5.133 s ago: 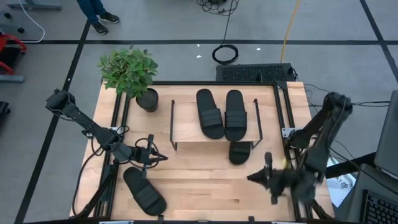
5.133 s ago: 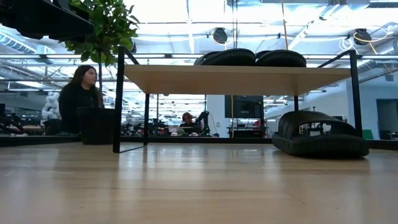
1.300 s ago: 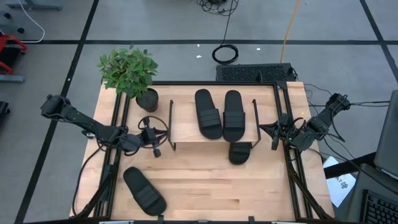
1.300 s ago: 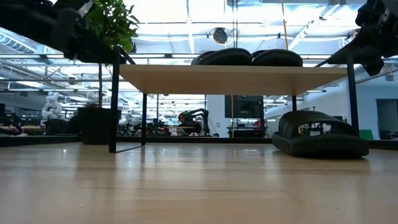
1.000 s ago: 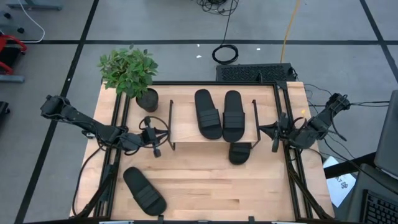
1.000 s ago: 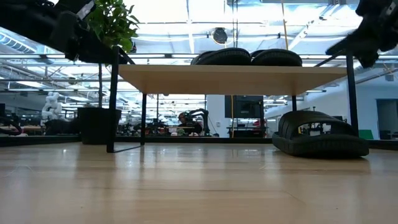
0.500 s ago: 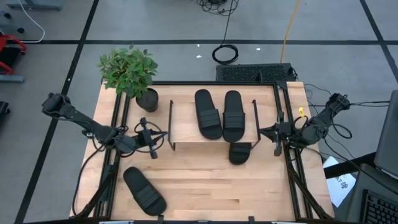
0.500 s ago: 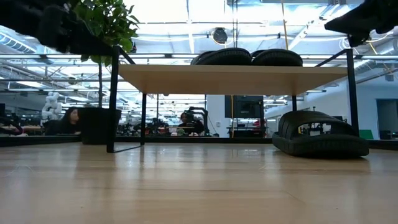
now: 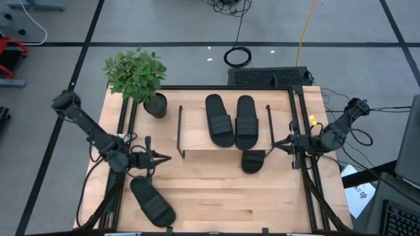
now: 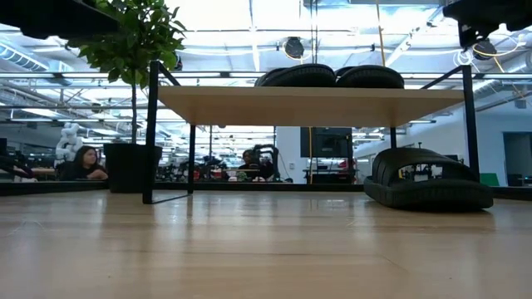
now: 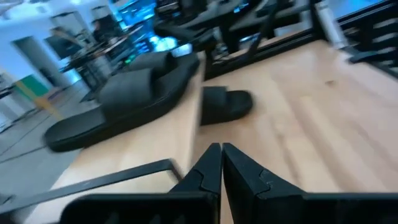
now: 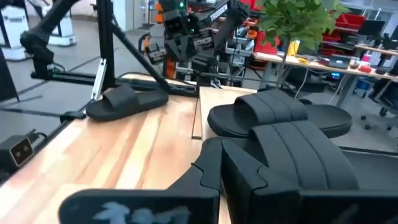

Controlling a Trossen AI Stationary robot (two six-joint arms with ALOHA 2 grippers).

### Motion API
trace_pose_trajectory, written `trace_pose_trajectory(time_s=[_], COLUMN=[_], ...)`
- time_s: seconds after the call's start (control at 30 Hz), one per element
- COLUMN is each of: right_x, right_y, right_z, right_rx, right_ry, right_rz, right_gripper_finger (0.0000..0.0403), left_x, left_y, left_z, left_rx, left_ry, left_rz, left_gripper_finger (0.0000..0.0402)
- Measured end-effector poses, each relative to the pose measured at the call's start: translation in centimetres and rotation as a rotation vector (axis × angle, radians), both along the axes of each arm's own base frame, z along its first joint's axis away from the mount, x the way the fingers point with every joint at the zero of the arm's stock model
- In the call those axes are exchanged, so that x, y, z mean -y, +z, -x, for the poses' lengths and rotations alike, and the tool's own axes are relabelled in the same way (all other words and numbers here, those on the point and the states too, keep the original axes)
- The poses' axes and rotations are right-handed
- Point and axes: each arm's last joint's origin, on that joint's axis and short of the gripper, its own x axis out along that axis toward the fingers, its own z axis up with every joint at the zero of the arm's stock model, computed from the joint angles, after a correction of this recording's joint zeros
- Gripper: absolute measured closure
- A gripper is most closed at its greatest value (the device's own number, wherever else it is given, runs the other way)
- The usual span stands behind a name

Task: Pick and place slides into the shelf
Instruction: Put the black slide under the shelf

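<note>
Two black slides (image 9: 221, 119) (image 9: 247, 122) lie side by side, soles down, on the shelf's light-wood top board (image 9: 197, 134). A third slide (image 9: 252, 160) lies on the table, half under the shelf's near right corner; in the low view this slide (image 10: 424, 181) sits below the board. The fourth slide (image 9: 152, 202) lies on the table near the front left. My left gripper (image 9: 164, 157) is shut and empty, left of the shelf and just beyond that fourth slide. My right gripper (image 9: 275, 145) is shut and empty, level, beside the shelf's right frame.
A potted plant (image 9: 141, 78) stands at the table's far left corner, close to the shelf's left frame (image 9: 180, 131). Black rails (image 9: 298, 124) run along the table's sides. Bare wood (image 9: 223, 196) lies between the shelf and the near edge.
My left gripper, still shut, has swung away from the shelf's left frame toward the table's near edge, nearer the front-left slide. My right gripper has rolled about its own line and risen a little by the shelf's right side. The slides have not moved.
</note>
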Motion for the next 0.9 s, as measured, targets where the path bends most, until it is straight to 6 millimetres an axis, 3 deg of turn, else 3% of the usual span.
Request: trace_pose_trajectory(time_s=[0.17,0.3,0.5,0.73,0.9], right_x=[-0.3,-0.5,-0.8,-1.1,-1.3], right_y=[-0.2,-0.3,-0.6,-0.9,-1.1], right_z=[-0.3,-0.5,-0.8,-1.2,-1.5], right_rx=[-0.018,-0.035,-0.058,-0.084,-0.1], right_ry=[0.027,0.024,0.023,0.024,0.025], right_rz=[0.017,0.01,0.027,0.055,0.075], right_gripper_finger=[0.0403,0.0403,0.0403,0.0403,0.0403], left_x=[1.0,2.4,5.2,8.3,8.7], left_y=[0.5,3.2,6.7,6.0,4.8], left_z=[0.7,1.2,1.2,0.1,0.4], left_rx=[-0.001,-0.047,-0.259,-0.607,-0.801], left_ry=[-0.02,0.015,0.017,0.052,0.154], left_rz=[0.005,0.021,0.055,0.337,0.504], left_gripper_finger=[0.0385,0.0385,0.0399,0.04,0.0389])
